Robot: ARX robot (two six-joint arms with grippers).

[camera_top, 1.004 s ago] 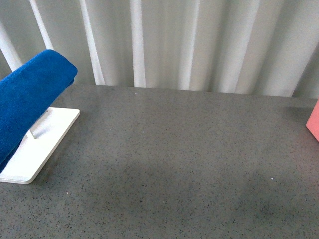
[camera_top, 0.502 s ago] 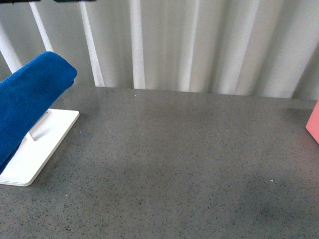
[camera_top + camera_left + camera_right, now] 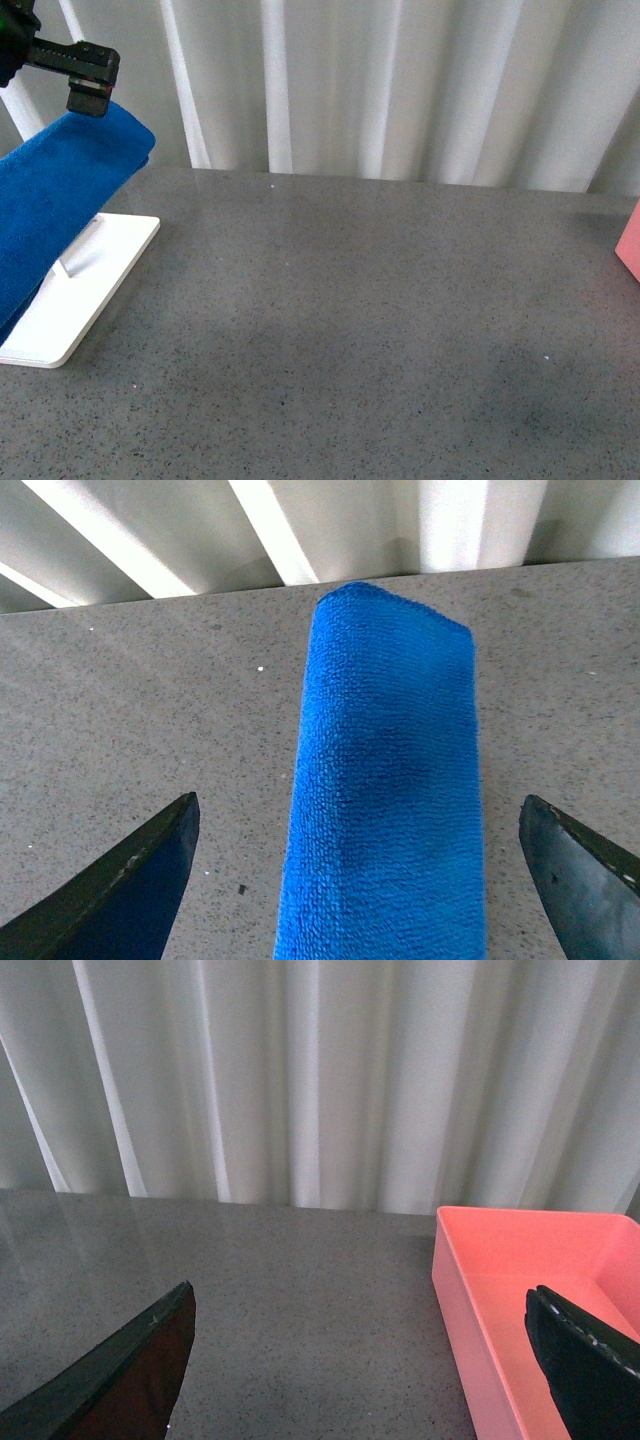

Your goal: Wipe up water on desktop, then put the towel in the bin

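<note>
the desktop [image 3: 380, 300], speckled dark grey, fills the front view. the towel [image 3: 50, 200], a blue fold, lies draped aslant over a stand [image 3: 78, 250] on the white tray [image 3: 90, 290] at the left edge, well apart from the bin [image 3: 530, 1280], of which only a corner shows at the far right there. the left gripper [image 3: 357, 815] hangs above the towel's ridge, jaws wide apart either side of it, touching nothing; the right gripper [image 3: 360, 1300] is likewise spread and empty, facing the bin. likely risks: a shallow close may pinch only the top layer, letting the cloth unfold or slip; a deep one may catch the stand beneath and tip the tray. hidden: the stand is almost wholly covered, the towel's lower end is cut off, and no water can be made out on the speckled top, so the spot to wipe cannot be told.
</note>
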